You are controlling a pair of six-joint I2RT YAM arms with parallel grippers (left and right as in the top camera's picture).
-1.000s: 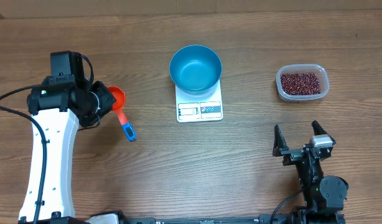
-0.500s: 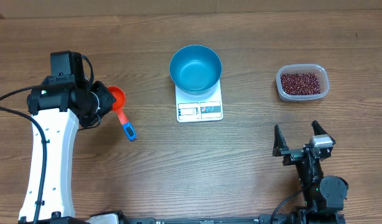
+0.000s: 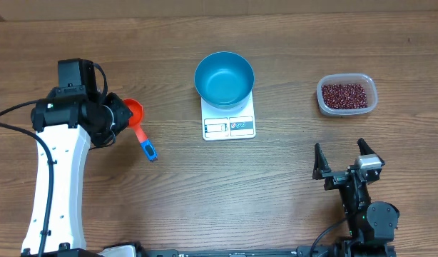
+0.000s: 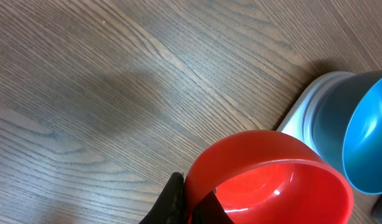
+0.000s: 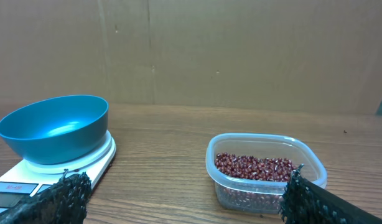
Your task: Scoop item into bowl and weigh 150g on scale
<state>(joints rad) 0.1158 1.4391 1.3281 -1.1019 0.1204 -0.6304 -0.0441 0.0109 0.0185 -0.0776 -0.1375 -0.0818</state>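
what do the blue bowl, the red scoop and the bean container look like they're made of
blue bowl: likely plastic, smooth and semi-glossy, with soft light patches inside and a thin, even rim.
red scoop: likely plastic, glossy, with a bright sheen and a wall that seems to glow slightly.
bean container: clear plastic, probably thin; the beans show through its walls.

a red measuring scoop [image 3: 135, 111] with a blue handle is at the wooden desk's [image 3: 205, 193] left side. a clear plastic container [image 3: 374, 93] stands on the desk's right side. a cardboard wall [image 5: 241, 50] rises behind the desk.
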